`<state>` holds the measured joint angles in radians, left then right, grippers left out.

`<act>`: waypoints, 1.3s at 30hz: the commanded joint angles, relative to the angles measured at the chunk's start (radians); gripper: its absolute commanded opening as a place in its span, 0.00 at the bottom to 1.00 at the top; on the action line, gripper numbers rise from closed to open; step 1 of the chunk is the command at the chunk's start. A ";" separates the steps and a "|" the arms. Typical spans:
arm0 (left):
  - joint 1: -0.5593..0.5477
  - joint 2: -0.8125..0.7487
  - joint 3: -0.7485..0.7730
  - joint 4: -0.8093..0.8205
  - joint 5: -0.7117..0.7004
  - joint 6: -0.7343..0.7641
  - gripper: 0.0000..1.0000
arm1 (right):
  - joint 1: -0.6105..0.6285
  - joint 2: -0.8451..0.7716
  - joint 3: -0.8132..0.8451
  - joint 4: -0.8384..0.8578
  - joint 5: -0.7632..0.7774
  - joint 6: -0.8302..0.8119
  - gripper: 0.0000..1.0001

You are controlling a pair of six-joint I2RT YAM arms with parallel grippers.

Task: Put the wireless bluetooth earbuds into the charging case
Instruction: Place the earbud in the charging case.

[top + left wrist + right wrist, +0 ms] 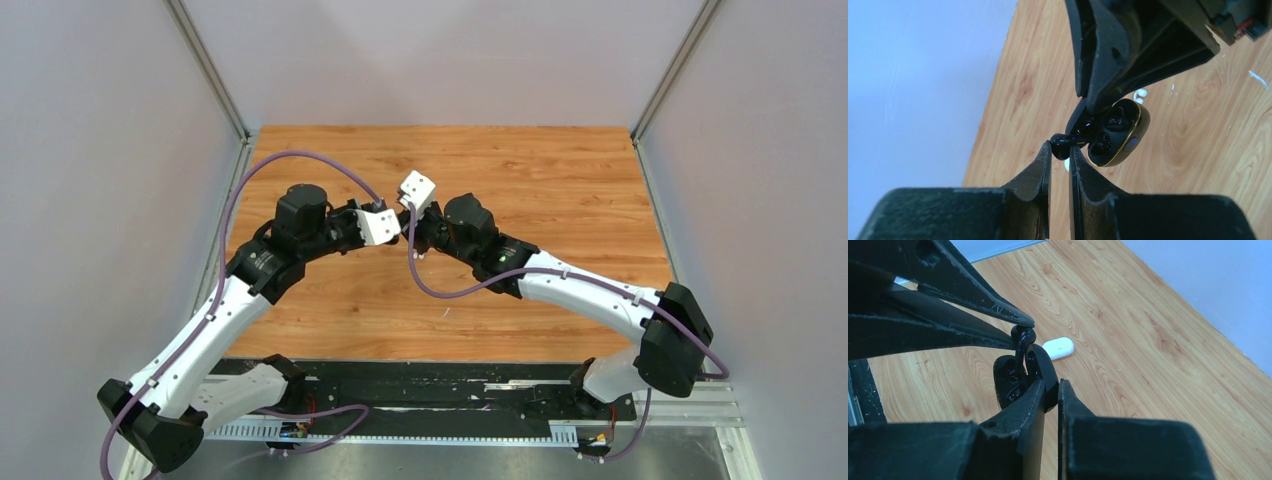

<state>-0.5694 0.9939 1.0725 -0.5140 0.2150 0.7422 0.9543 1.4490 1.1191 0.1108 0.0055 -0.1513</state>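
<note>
While my right claw clamps the open case, my left claw pinches a black earbud beside it.

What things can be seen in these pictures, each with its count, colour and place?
black earbud: one, glossy black, in the left tool, at the open case's edge.
black case: one, black with gold rim, open, lid gripped by the right tool.
white case: one, white, on the table.
table: one, brown wood, below both tools.
left tool: one, black, shut on the earbud.
right tool: one, black, shut on the case lid.
</note>
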 commanded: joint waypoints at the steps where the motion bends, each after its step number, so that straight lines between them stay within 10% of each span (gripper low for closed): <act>1: -0.005 -0.038 -0.016 0.009 0.040 0.104 0.00 | 0.007 -0.048 0.001 0.056 -0.019 0.005 0.00; 29: -0.005 -0.048 -0.066 0.015 -0.015 0.257 0.00 | 0.008 -0.047 0.003 0.053 -0.037 0.007 0.00; 39: -0.006 -0.072 -0.043 -0.063 0.119 0.298 0.42 | 0.007 -0.045 0.003 0.059 -0.030 0.006 0.00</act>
<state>-0.5724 0.9417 1.0016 -0.5533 0.2588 1.0206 0.9550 1.4384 1.1126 0.1070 -0.0143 -0.1516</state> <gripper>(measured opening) 0.378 0.105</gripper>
